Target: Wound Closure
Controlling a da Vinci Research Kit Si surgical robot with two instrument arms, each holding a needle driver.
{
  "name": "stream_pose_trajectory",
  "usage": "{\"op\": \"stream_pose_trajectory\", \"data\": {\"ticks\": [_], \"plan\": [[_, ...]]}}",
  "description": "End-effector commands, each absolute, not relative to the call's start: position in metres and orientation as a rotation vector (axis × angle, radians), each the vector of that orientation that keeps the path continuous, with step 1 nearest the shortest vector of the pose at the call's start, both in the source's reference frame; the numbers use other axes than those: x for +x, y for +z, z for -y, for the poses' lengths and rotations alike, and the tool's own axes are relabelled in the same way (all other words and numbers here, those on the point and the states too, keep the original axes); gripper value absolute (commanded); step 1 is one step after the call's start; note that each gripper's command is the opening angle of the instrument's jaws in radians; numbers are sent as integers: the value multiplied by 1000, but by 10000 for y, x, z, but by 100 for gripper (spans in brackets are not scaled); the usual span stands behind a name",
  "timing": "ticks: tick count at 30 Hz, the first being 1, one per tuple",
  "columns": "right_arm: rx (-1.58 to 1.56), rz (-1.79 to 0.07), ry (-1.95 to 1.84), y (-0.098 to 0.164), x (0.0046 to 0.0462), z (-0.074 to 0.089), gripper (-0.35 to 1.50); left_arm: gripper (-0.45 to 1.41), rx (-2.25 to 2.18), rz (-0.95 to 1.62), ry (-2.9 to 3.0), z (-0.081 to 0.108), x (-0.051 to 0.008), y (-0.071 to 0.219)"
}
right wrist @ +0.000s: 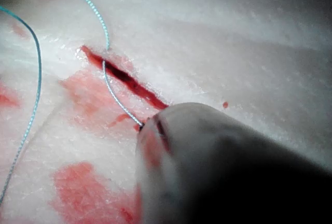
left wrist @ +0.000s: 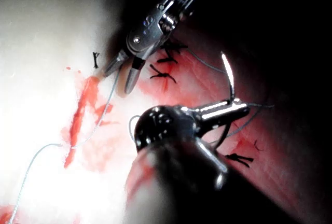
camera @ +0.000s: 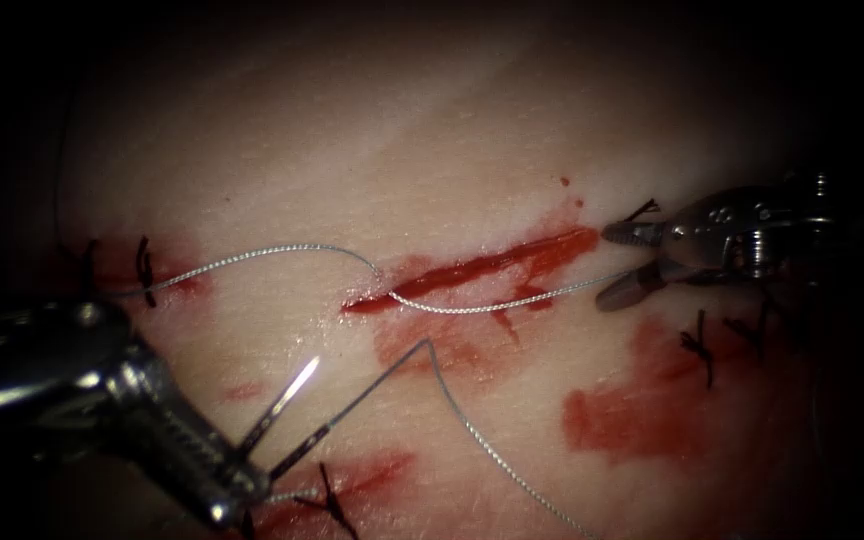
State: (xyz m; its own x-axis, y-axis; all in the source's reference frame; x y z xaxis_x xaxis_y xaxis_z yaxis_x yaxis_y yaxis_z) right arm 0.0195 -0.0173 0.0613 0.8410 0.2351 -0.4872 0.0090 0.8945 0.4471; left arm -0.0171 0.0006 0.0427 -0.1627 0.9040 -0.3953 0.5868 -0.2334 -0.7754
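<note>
Steel needle (camera: 287, 400) in left pincer (camera: 252, 470)

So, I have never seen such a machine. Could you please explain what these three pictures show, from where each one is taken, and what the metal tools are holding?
It is a surgical practice robot with two thin arms, each ending in a small two-jawed tool. The endoscope view looks down on the tissue, a piece of pork belly with a red cut. The other two pictures come from small cameras near each arm's wrist. The left arm's tool holds the curved needle near its back end, clear of the tissue. The right arm's tool has its jaws open beside the thread, which runs through the cut. Short black cut ends of thread and red fluid lie around.
</note>
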Motion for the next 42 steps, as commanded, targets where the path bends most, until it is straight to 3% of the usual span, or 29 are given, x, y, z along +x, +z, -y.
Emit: {"op": "stream_pose_trajectory", "data": {"ticks": [1, 3, 5, 9, 15, 22, 24, 26, 29, 42], "plan": [[447, -566, 103, 617, 221, 185, 53, -45, -1779, 1698, 1353, -4, -176, 432], [434, -569, 85, 622, 236, 196, 68, -45, -1779, 1700, 1355, -3, -176, 433], [435, -570, 68, 625, 243, 201, 69, -45, -1779, 1699, 1354, -3, -177, 433], [464, -572, 41, 627, 256, 205, 37, -45, -1780, 1699, 1355, -2, -178, 434], [450, -572, 25, 631, 275, 207, 42, -45, -1780, 1699, 1355, -2, -178, 434], [437, -574, -17, 641, 289, 219, 22, -45, -1780, 1700, 1356, -2, -178, 434], [434, -573, -18, 644, 292, 220, 24, -45, -1780, 1701, 1356, -2, -178, 434], [455, -574, -31, 647, 290, 223, -35, -45, -1779, 1701, 1357, -2, -178, 434], [517, -581, -56, 648, 279, 220, -35, -45, -1779, 1702, 1357, -2, -178, 434], [499, -468, 123, 658, 128, 151, -35, -45, -1776, 1706, 1360, -2, -178, 434]]}}
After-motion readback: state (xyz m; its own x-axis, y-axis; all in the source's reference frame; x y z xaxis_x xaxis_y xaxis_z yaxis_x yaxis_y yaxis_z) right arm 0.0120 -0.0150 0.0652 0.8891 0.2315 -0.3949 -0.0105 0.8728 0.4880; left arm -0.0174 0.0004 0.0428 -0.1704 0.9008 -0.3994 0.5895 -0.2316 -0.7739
